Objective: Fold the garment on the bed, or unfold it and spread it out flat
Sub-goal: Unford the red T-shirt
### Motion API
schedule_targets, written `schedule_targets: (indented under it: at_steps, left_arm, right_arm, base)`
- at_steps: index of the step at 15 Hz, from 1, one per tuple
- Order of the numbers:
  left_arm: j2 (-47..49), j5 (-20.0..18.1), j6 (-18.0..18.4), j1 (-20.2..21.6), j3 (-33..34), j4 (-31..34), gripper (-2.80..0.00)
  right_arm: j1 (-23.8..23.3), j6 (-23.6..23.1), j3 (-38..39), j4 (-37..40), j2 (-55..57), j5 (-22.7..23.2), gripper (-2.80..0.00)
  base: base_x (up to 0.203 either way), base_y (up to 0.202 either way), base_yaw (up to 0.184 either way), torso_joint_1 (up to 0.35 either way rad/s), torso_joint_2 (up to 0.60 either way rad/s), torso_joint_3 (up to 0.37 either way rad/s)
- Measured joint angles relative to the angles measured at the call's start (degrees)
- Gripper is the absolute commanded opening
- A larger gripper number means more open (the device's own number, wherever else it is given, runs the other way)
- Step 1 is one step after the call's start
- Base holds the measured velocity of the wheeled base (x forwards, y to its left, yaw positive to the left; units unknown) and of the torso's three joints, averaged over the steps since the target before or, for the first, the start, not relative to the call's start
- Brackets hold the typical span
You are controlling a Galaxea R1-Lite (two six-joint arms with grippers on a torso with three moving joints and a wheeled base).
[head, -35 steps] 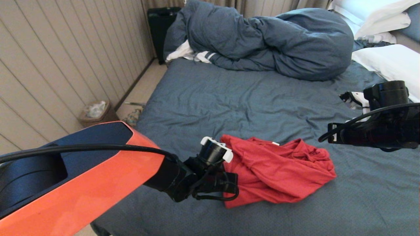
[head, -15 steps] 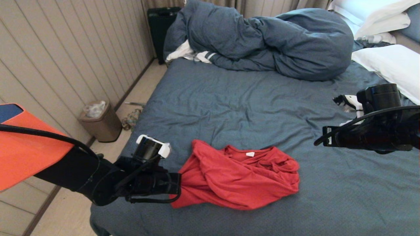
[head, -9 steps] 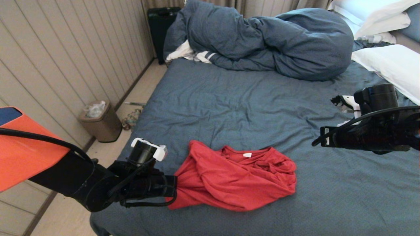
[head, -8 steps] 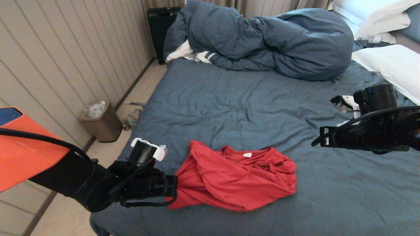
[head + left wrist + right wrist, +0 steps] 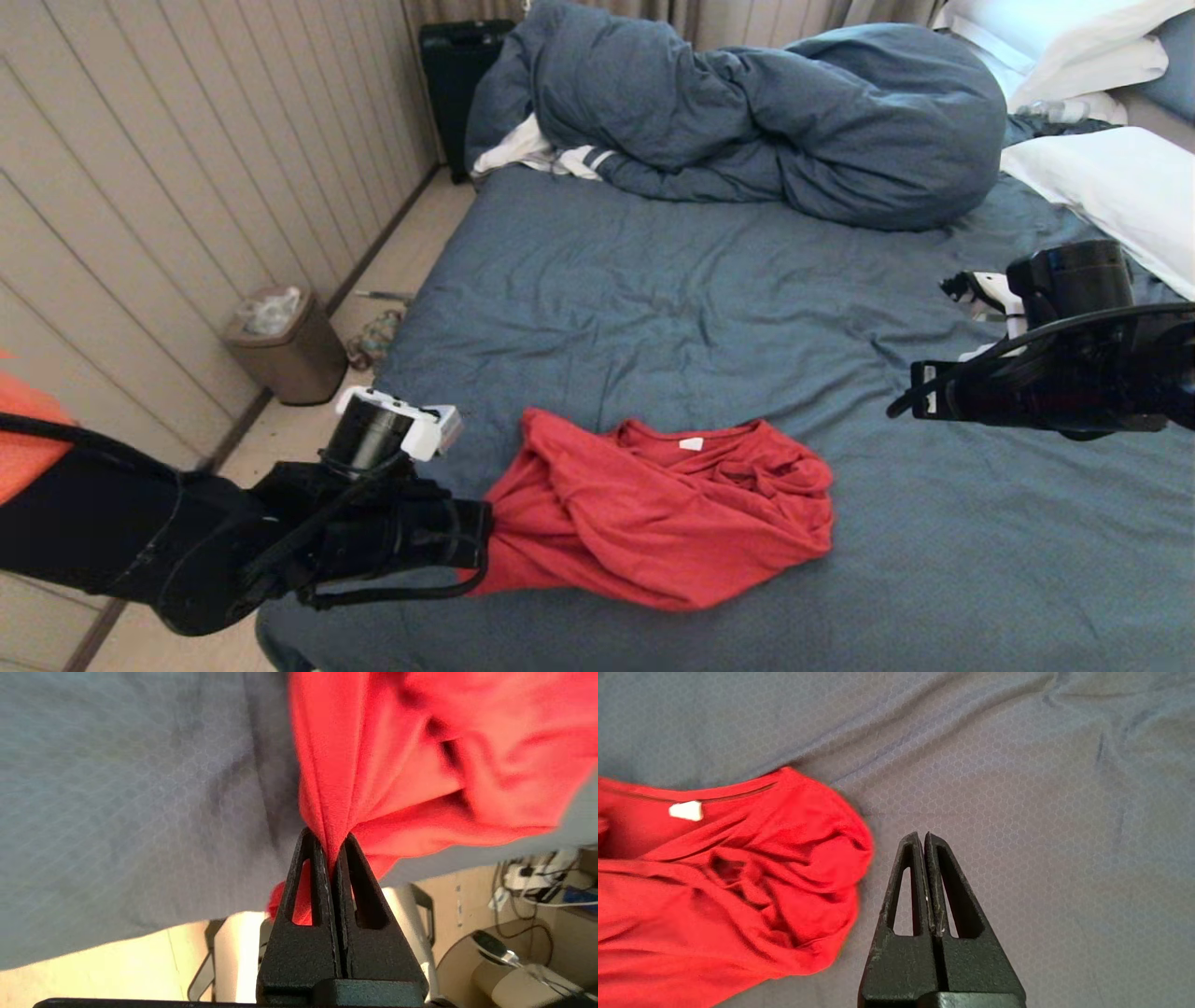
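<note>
Item 1, nearest: left gripper (image 5: 481, 546), at the near left corner of the bed (image 5: 653, 280), its fingers pinched tight on a gathered fold of the T-shirt (image 5: 658, 518); the left wrist view shows red cloth (image 5: 373, 765) squeezed between the 2 black fingers (image 5: 310, 877). Since a second ago this gripper has drawn back toward the near left bed edge, and the shirt's left end has stretched into a taut point while the rest slid a little after it. Judgement: the pull is starting to open the bundle, yet the body is still crumpled, the white neck label (image 5: 691, 444) facing up, so spreading flat is barely begun. Item 2: right gripper (image 5: 927, 840), pressed together on nothing, hovering over bare sheet just right of the shirt. Item 3, left on the floor: small bin (image 5: 285, 341). Item 4, farthest: heaped duvet (image 5: 747, 121) and white pillows (image 5: 1092, 173).
</note>
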Motion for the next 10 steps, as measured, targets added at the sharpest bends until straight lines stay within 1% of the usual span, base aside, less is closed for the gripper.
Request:
schedule_targets:
  at_steps: [3, 7, 8, 10]
  left_arm:
    - [-2.6, 0.0, 0.1, -0.3, 1.2, -0.1, -2.8]
    - [1.7, -0.2, 0.0, -0.8, 1.5, -2.5, -2.8]
    - [2.7, -0.3, 0.7, -0.8, 1.7, -3.1, 0.0]
    - [4.1, -0.2, 2.0, -0.8, 2.3, -3.2, 0.0]
  right_arm:
    - [0.5, 0.0, 0.0, 0.0, 0.1, 0.0, -2.8]
    - [1.0, 0.0, 0.0, 0.0, 0.1, 0.0, -2.8]
    - [1.0, 0.0, 0.0, 0.0, 0.1, 0.0, -2.8]
    - [1.1, 0.0, 0.0, 0.0, 0.2, 0.0, -2.8]
  base:
    - [0.0, 0.0, 0.0, 0.0, 0.0, 0.0]
    - [0.0, 0.0, 0.0, 0.0, 0.0, 0.0]
    - [0.0, 0.0, 0.0, 0.0, 0.0, 0.0]
    - [0.0, 0.0, 0.0, 0.0, 0.0, 0.0]
